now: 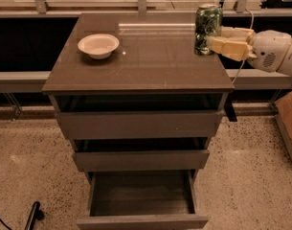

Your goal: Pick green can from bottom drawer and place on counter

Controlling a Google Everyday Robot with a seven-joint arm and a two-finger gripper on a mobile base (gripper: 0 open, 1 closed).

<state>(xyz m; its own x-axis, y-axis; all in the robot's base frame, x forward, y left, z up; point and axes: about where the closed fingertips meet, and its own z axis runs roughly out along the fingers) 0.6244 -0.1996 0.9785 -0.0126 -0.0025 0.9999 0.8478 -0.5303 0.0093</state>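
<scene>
Your gripper (213, 39) is clenched on the green can (208, 23), right at the edge of the worktop (150, 66). The can stands upright. The white bowl (98, 45) sits across the worktop, well apart from the gripper. The bottom drawer (141, 195) is open, far below the gripper.

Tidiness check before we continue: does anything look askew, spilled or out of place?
Nothing spilled or tipped: the green can stands upright in the end effector at the right rear of the counter. Only the bottom drawer stands wide open, empty.
</scene>
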